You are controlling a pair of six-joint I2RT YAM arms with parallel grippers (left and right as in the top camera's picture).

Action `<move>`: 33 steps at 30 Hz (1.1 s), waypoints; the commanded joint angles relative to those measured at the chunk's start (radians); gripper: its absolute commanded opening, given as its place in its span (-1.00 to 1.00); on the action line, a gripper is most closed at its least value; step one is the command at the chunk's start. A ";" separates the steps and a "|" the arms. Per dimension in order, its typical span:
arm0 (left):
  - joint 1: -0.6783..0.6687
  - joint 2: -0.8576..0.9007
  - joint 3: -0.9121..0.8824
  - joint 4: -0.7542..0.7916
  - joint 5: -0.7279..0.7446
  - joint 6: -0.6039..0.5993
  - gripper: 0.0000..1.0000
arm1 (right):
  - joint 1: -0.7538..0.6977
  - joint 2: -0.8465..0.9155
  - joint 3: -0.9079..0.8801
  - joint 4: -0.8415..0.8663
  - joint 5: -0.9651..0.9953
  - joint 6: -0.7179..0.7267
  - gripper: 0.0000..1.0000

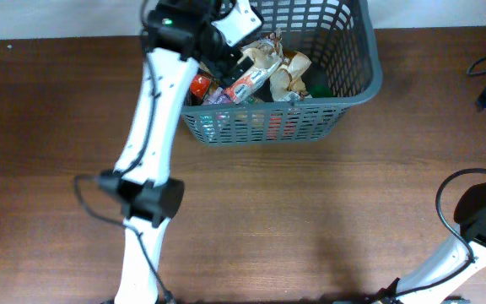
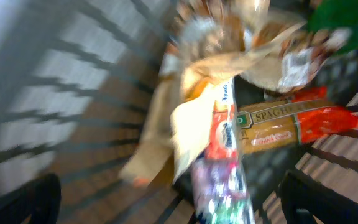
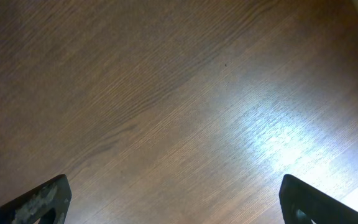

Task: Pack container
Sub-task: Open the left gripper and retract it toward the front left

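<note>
Left tool [image 2: 173,208] is hovering over the container [image 1: 357,80], jaws wide; only its wrist view is showing a spaghetti packet [image 2: 291,124]. Right tool [image 3: 182,202] is gaping above the bench [image 3: 166,93].

Matt plastic basket [image 1: 310,118], wood-grain tbl [image 1: 310,219], glossy pkgs [image 1: 256,78]

Dark brown wood-grain table [image 1: 310,219], bright light glare [image 3: 278,134].

The container [image 1: 344,51] is seen as a big dark grey basket with slotted sides and a thick rim. It is set upright at the far edge of the counter [image 1: 310,219], near the middle. Its top is open, and many packets [image 1: 264,72] are piled inside it.
</note>
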 commanded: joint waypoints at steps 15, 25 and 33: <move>0.128 -0.662 -0.008 -0.223 -0.058 -0.318 0.98 | -0.001 0.002 -0.004 0.000 -0.002 0.004 0.98; 0.130 -0.951 -0.409 -0.223 -0.211 -0.393 0.99 | -0.001 0.002 -0.004 0.000 -0.002 0.004 0.98; 0.130 -1.281 -1.004 -0.102 -0.290 -0.557 0.99 | -0.001 0.002 -0.004 0.000 -0.002 0.004 0.98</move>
